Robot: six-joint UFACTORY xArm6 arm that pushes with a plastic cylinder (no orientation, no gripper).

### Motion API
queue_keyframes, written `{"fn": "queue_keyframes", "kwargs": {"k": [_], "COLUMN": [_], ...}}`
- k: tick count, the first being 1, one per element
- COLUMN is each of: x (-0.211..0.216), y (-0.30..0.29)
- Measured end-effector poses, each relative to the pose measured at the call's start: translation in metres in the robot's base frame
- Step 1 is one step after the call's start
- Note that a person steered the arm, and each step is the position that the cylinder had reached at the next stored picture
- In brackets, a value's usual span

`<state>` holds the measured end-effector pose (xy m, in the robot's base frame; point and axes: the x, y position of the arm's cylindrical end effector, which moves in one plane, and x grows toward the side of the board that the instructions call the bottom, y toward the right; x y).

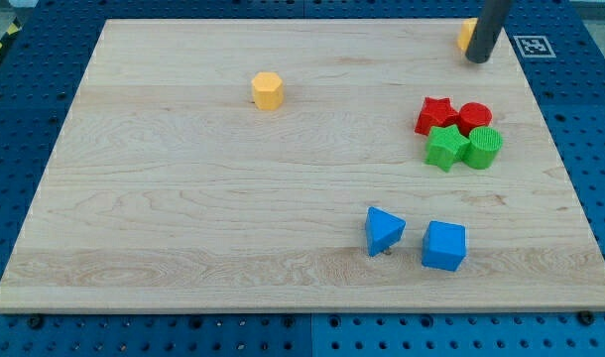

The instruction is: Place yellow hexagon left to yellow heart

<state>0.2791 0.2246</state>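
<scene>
The yellow hexagon (268, 90) sits alone on the wooden board (183, 198) at the upper middle-left. A yellow block (465, 35), most likely the yellow heart, lies near the board's top right edge and is mostly hidden behind my rod. My tip (477, 59) rests right against that yellow block, on its right and lower side. The tip is far to the right of the yellow hexagon.
A red star (435, 115) and a red cylinder (474, 117) sit over a green star (445, 147) and a green cylinder (484, 147) at the right. A blue triangle (383, 229) and a blue cube (444, 245) lie at the lower right.
</scene>
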Motion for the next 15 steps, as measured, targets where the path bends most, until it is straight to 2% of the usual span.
{"fn": "queue_keyframes", "kwargs": {"k": [1, 3, 11, 15], "x": [-0.003, 0.002, 0.019, 0.06], "y": [-0.016, -0.095, -0.104, -0.13]}}
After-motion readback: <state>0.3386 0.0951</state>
